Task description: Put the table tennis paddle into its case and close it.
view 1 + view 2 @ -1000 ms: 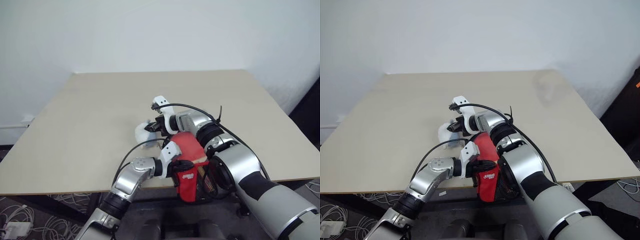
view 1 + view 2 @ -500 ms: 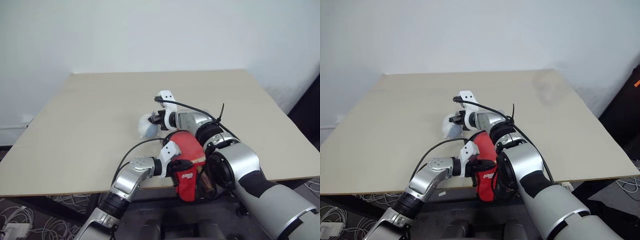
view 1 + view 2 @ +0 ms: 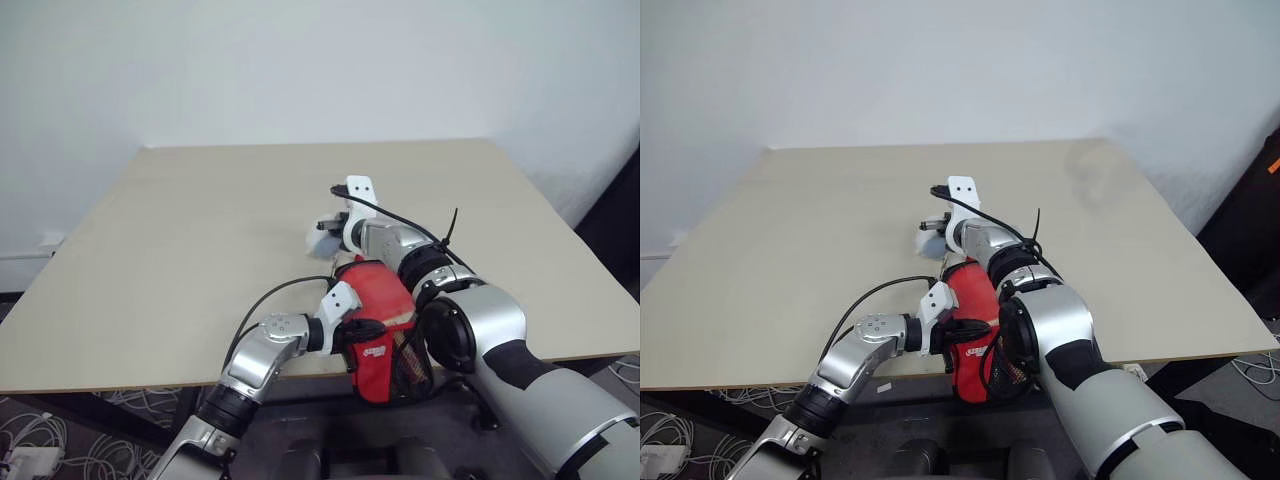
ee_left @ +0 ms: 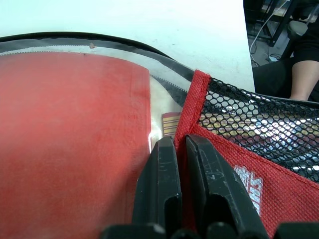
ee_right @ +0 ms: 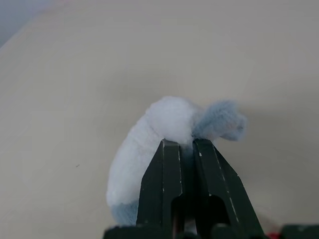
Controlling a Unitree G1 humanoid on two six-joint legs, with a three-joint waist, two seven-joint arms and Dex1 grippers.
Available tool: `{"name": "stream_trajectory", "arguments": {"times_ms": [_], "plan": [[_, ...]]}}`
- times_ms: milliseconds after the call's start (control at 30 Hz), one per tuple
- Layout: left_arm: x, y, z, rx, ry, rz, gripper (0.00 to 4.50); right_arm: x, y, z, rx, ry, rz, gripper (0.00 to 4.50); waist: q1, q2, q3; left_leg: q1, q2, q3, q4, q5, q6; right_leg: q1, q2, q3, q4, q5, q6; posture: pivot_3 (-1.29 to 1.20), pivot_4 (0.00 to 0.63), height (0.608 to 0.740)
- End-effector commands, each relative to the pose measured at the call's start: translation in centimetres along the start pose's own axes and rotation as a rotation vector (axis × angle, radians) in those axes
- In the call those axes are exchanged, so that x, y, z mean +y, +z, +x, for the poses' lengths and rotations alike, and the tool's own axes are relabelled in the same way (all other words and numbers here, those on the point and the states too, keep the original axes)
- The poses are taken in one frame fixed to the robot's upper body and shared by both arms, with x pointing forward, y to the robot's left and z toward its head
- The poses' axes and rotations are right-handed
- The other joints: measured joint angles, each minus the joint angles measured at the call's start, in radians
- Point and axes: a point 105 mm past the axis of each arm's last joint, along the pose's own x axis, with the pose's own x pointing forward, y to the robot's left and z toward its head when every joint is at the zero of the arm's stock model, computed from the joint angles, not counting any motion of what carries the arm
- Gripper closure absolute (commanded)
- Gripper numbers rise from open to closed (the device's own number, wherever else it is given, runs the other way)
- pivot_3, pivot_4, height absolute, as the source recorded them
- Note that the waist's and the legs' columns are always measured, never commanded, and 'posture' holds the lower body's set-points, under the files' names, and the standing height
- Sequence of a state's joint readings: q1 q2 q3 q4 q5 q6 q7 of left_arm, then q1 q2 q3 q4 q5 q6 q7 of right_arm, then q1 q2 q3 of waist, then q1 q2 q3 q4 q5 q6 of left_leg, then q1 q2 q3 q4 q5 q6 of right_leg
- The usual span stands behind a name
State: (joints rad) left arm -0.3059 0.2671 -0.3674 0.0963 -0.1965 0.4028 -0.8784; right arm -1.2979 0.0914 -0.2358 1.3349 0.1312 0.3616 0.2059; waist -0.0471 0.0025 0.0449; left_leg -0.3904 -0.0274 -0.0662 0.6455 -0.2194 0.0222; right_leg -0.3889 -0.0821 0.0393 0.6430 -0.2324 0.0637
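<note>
With its rim pinched, paddle (image 4: 70,139) inside case (image 4: 224,164).

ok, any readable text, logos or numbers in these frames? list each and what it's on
White logo on the red side of the case, held at the table's near edge by the left hand: too small and blurred to read.
The same white lettering in the left wrist view: cut off and blurred, unreadable.
Nothing else carries text: none on the table or the fluffy white thing in the right hand.
</note>
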Motion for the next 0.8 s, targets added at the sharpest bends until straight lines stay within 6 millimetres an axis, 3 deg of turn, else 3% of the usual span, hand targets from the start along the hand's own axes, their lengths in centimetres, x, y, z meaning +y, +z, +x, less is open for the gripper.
{"name": "stream_trajectory", "arguments": {"times_ms": [33,333,600,800], "plan": [[0.7,-2.1,-0.3,0.088,0.055,-0.038,4.21,-1.2,3.8,-0.8,-0.137,-0.066,0.006,4.49,0.0,0.0,0.0,0.0,0.0,0.0,0.0,0.0,0.0,0.0,0.0,0.0,0.0,0.0,0.0,0.0,0.0,0.74],[0.8,-2.0,-0.2,0.085,0.061,-0.046,4.21,-4.7,3.5,-1.5,-0.145,-0.211,0.005,4.49,0.0,0.0,0.0,0.0,0.0,0.0,0.0,0.0,0.001,0.001,0.0,0.0,0.0,0.0,0.0,0.0,0.0,0.74],[0.9,-2.0,-0.3,0.083,0.068,-0.05,4.21,-9.7,3.3,-3.3,-0.154,-0.358,0.027,4.49,0.0,0.001,0.0,0.0,0.0,0.0,-0.001,0.001,0.001,0.001,0.0,0.0,-0.001,0.0,0.0,0.0,0.0,0.74],[1.0,-2.1,-0.2,0.085,0.066,-0.054,4.21,-11.6,4.0,-4.4,-0.178,-0.392,0.048,4.49,0.0,0.002,0.0,0.0,0.0,0.001,-0.001,0.001,0.001,0.001,0.0,0.0,-0.001,0.0,0.0,0.0,0.0,0.74]]}}
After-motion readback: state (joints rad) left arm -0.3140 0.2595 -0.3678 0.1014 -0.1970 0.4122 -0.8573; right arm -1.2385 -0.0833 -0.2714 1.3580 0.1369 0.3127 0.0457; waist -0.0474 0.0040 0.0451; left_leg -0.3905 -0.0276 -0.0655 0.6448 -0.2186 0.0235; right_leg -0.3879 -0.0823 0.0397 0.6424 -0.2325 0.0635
